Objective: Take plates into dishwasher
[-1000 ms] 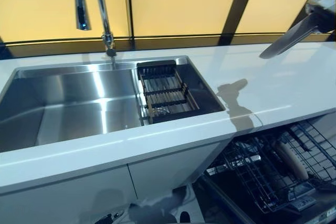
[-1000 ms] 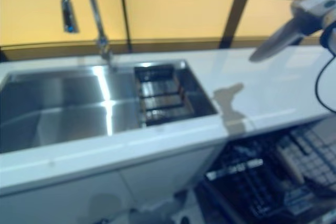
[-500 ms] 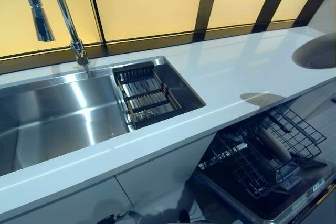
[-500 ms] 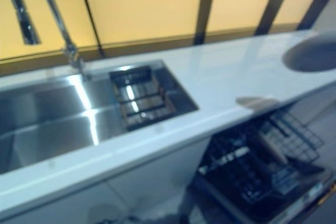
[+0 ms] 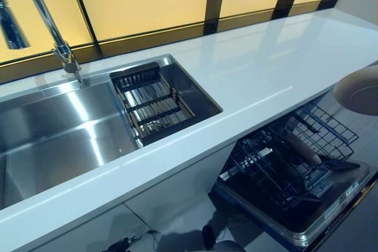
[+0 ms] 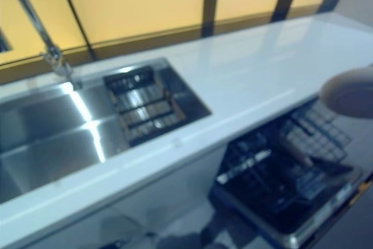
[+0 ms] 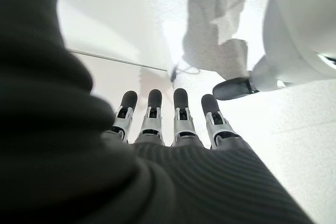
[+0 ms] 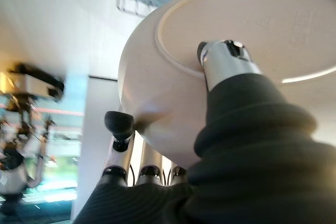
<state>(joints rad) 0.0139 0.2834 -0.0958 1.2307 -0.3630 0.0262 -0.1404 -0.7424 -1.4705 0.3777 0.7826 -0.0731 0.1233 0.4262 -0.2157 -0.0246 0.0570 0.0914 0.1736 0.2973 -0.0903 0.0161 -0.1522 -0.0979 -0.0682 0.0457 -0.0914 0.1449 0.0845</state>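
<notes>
A pale round plate [image 5: 360, 90] shows at the right edge of the eye views, hanging over the counter's front edge and above the open dishwasher rack [image 5: 283, 166]. In the right wrist view my right hand [image 8: 227, 60] is shut on this plate [image 8: 262, 30]: the thumb presses on its underside and the fingers [image 8: 119, 125] lie against the other face. My left hand [image 7: 163, 114] shows in its wrist view, low over the floor, with straight fingers and nothing in it.
The white counter [image 5: 260, 66] runs across the view, with a steel sink [image 5: 53, 128] at the left holding a dark drain rack [image 5: 150, 101]. A tall faucet [image 5: 59, 45] stands behind it. A pale long item [image 5: 301, 149] lies in the dishwasher rack.
The camera has swung to the right and down. The plate has come down from high over the counter's far right to just above the dishwasher rack.
</notes>
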